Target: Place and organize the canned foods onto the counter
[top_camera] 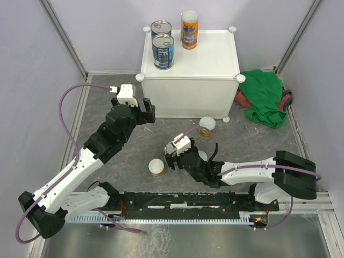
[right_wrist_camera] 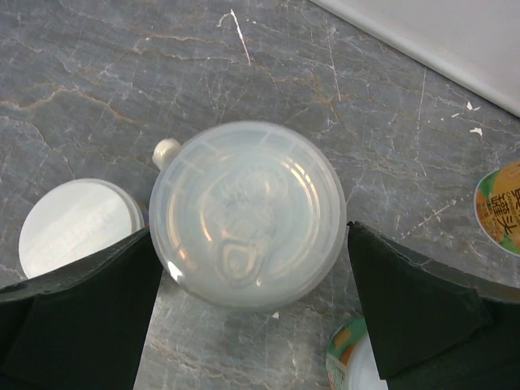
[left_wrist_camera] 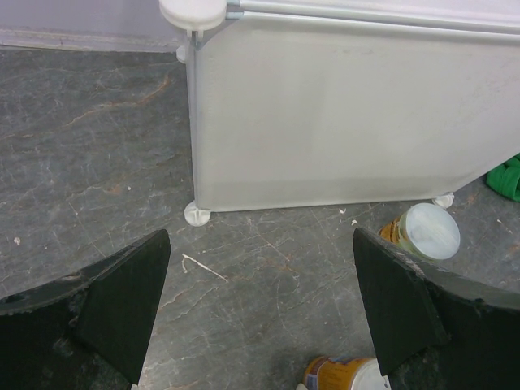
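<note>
Bench (top_camera: 54, 113) of grey veined stone carries all items. Counter (top_camera: 188, 94), a white box with round knobs at its corners, stands straight ahead of the left pincer (left_wrist_camera: 262, 260), its front wall facing the jaws and clear of the fingertips. On its top, far beyond both pincers, stand a front dark blue can (top_camera: 163, 51), a rear dark blue can (top_camera: 161, 28) close behind it, and a tall orange can (top_camera: 190, 30) to their right. Green cloth (top_camera: 266, 102) lies crumpled on the bench, well to the right of the right pincer (right_wrist_camera: 253, 244) and off the counter's right end. Left pincer: released and empty, fingers (left_wrist_camera: 122, 301) spread wide. Right pincer: likewise spread wide. A pale-lidded can (right_wrist_camera: 246, 213) stands upright between its fingers (right_wrist_camera: 414, 309), and the lid's outline meets both inner edges. Whether they press on it cannot be told. Just outside one finger, at the left of the right wrist view, stands a white-lidded can (right_wrist_camera: 77, 227), upright on the bench. Ahead of the left pincer and off to its right, an orange-labelled can (left_wrist_camera: 431, 231) with a pale lid stands just beside the counter's corner foot (left_wrist_camera: 443, 200). A second foot (left_wrist_camera: 197, 214) sits ahead and slightly left of that pincer, under the corner knob (left_wrist_camera: 192, 12).
</note>
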You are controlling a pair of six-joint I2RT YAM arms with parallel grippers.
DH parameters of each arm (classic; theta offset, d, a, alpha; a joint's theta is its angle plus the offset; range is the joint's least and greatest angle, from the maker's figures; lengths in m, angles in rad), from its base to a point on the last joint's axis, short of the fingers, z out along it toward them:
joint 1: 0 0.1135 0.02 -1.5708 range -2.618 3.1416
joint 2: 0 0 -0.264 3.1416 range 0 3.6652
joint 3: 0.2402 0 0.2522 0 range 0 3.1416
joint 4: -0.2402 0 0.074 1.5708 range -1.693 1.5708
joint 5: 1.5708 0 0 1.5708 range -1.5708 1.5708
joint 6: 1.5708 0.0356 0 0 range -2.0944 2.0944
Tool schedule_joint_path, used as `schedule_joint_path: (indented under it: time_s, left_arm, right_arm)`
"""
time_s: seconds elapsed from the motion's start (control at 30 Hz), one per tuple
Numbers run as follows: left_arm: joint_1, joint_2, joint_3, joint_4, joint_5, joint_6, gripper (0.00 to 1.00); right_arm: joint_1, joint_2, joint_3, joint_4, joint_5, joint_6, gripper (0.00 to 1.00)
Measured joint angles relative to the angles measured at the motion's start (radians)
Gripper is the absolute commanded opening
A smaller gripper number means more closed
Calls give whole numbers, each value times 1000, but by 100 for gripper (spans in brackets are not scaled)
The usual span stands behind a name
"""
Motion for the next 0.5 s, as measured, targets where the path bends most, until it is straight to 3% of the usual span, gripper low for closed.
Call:
schedule_joint_path:
  time_s: [0.17, 0.33, 0.5]
  left_arm:
    - [0, 0, -2, 5, 0, 0, 99]
    - [0, 0, -3, 8, 0, 0, 99]
    - [0, 0, -3, 8, 1, 0, 99]
  right_arm:
    - [-24, 34, 11, 45, -27, -13, 92]
    - [-43, 53, 11, 73, -69, -24, 70]
    - [-50, 53, 11, 85, -106, -24, 39]
